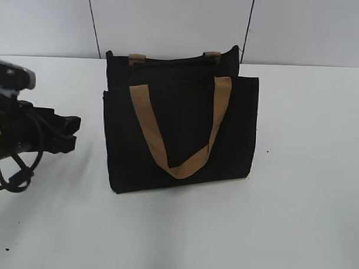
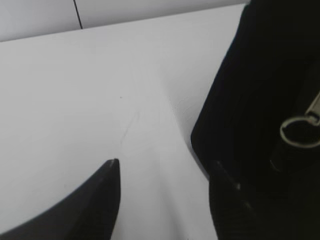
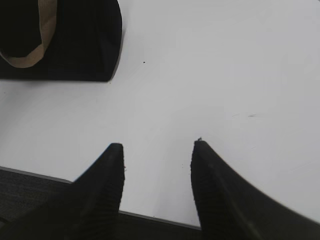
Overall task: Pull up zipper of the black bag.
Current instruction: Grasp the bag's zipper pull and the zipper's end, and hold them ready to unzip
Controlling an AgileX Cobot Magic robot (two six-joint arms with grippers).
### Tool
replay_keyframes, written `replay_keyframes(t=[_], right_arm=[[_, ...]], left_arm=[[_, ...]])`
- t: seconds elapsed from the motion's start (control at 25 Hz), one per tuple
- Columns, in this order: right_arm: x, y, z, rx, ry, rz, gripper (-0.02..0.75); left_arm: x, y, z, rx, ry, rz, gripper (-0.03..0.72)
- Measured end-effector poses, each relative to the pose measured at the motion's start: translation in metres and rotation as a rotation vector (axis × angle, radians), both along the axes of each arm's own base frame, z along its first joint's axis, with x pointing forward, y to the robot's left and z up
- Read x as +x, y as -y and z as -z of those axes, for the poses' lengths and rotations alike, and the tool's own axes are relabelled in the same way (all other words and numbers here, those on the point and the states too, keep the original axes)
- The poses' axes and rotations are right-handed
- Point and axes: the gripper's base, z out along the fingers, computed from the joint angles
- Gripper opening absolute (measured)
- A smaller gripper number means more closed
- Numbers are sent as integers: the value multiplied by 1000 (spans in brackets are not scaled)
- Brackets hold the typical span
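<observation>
The black bag [image 1: 179, 128] stands upright on the white table, its front tan handle [image 1: 178, 164] hanging down the front. My left gripper [image 1: 70, 133] is open and empty just left of the bag's left side. In the left wrist view the open jaws [image 2: 165, 164] are over bare table, the right finger close to the bag's side [image 2: 260, 75]. The silver ring pull [image 2: 299, 132] of the zipper [image 2: 315, 105] hangs at the right edge of that view, apart from the jaws. My right gripper [image 3: 157, 145] is open and empty near the table's front edge, well away from the bag [image 3: 75, 40].
The white table [image 1: 294, 221] spreads around the bag. Its front edge [image 3: 150, 216] lies under the right gripper's fingers. A white wall with two dark seams [image 1: 93, 25] stands behind. Black cables [image 1: 16, 176] hang from the left arm.
</observation>
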Motion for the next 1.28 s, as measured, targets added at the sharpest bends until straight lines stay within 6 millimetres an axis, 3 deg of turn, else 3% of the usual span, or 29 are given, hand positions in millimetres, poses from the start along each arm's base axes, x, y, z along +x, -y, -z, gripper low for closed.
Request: replay_keyframes(t=[0.2,0.48,1.04,1.28], right_arm=[[0,0,0,0,0,0,342],[0,0,0,0,0,0,342],[0,0,0,0,0,0,342],[0,0,0,0,0,0,342]], left_arm=[[9,12,31,72,54,138,438],[15,21,54,42,110,199,438],[16,39,53,-24,107,370,405],[27,45,61,-30,96,380,399]])
